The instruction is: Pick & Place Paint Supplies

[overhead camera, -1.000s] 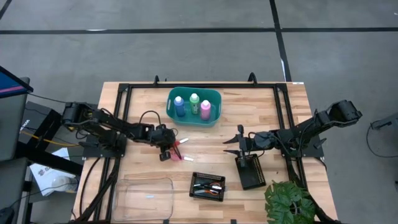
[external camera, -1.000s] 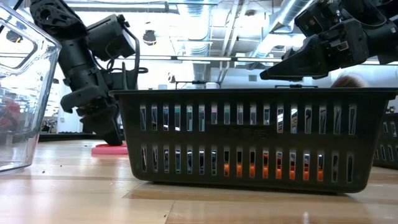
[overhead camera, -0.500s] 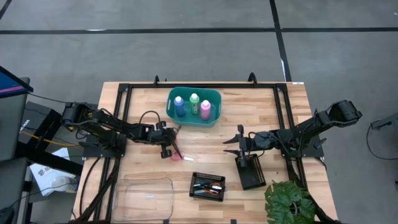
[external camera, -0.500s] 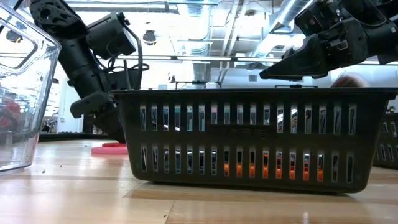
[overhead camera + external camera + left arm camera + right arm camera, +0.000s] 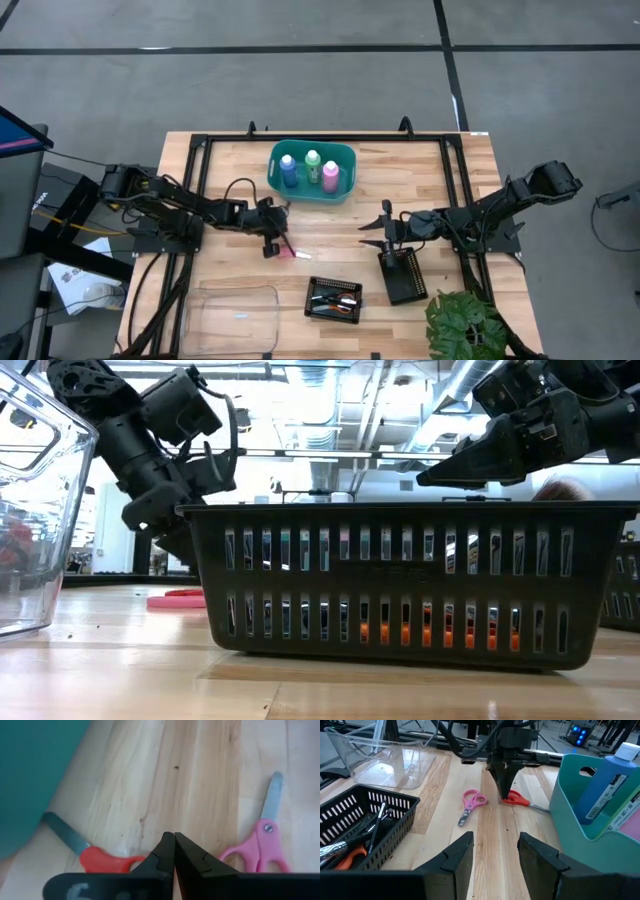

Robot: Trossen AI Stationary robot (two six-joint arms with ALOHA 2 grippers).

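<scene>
My left gripper is shut over the bare wood near the table's middle, nothing showing between its fingertips, which slant down. Red-handled scissors lie flat on the table at one side of the tips, blade toward the teal basket. Pink-handled scissors lie flat at the other side. Blue, green and pink bottles stand in the basket. My right gripper hangs open and empty right of centre, facing the left one. My left gripper's shut fingertips stand right beside the red scissors' handle, which lies on the wood. The finger hides the near edge of the handle, so I cannot tell whether they touch.
A black mesh tray with brushes and orange-handled scissors sits near the front edge, and a second black tray lies under the right arm. A clear plastic bin stands front left, a potted plant front right.
My left gripper has risen a little off the table and tipped its fingers up toward level. The flat pink-red handle in the low view has stayed on the wood. My right arm has kept still.
</scene>
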